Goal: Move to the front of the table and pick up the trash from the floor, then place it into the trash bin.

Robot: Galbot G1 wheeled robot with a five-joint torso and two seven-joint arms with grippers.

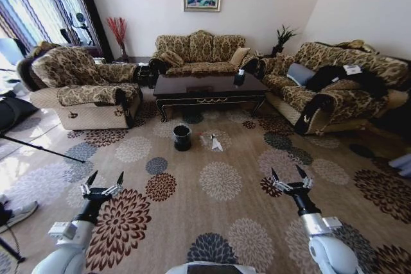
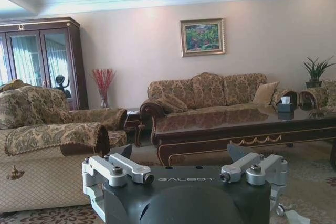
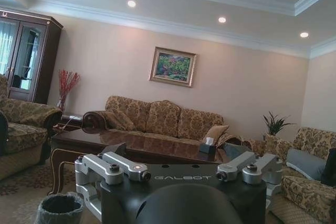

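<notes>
Still on the approach step: trash (image 1: 212,140) lying on floor (image 1: 221,222) just beside bin (image 1: 182,137), near desk (image 1: 209,88). Left pincer (image 1: 102,181) and right pincer (image 1: 288,176) both spread apart, holding nothing. Probably needs driving closer.

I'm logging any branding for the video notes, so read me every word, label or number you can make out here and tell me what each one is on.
"GALBOT" on the black body of the left gripper.
"GALBOT" on the black body of the right gripper.
White tag on the dark item on the right sofa: too small to read.
Nothing else carries legible text.
</notes>
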